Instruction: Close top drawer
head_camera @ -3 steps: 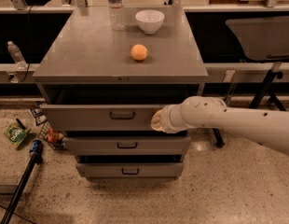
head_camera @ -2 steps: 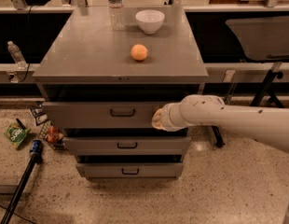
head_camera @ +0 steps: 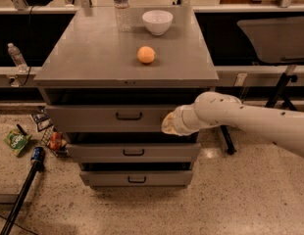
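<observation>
– What had changed over that last second?

– Hardly anything. The grey metal cabinet's flat counter [head_camera: 93,58] sat where it was, and the robot's white speckled arm [head_camera: 260,124] reached in from the right much as before. The top drawer [head_camera: 93,117], the widest grey metal box with its small dark bail handle [head_camera: 129,116], was just under the counter and still stood out, with a dark gap above its front panel.

– And the gripper?

– The gripper [head_camera: 170,124] stayed against the right part of that front panel. I couldn't tell whether it was spread or pressed together.

– So what did that mean for closing it?

– By my judgement the push was set up but had barely travelled; the drawer still needed driving straight back.

– Counts?

– One cabinet, one arm, three drawers: the top one and two narrower grey drawers [head_camera: 98,152] below it. On the counter were one white bowl [head_camera: 157,21], one clear plastic bottle [head_camera: 122,9] and one orange fruit [head_camera: 146,55].
</observation>
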### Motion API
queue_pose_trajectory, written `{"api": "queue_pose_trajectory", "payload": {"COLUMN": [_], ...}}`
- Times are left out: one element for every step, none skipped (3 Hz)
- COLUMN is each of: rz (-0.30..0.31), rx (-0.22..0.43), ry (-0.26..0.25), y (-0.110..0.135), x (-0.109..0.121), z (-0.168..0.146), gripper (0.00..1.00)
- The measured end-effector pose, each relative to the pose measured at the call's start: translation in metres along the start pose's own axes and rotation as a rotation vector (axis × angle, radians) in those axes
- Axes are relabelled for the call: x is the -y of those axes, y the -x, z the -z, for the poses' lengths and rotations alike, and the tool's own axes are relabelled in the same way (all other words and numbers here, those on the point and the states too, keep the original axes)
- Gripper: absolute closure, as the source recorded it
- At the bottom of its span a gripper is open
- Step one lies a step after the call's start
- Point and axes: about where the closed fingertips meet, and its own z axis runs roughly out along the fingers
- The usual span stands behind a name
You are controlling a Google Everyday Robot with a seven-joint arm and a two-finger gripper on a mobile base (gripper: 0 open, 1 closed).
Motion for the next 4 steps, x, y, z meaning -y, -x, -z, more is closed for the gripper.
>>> {"api": "queue_pose_trajectory", "payload": {"rz": [-0.055, -0.132, -0.241, -0.331], "rx": [0.053, 0.161, 0.344, 0.530], "ry": [0.095, 0.150, 0.184, 0.191], "y": [0.011, 0.044, 0.084, 0.120], "x": [-0.021, -0.024, -0.017, -0.003], "z": [0.034, 0.085, 0.130, 0.167], "gripper": [1.00, 1.00, 1.00, 1.00]}}
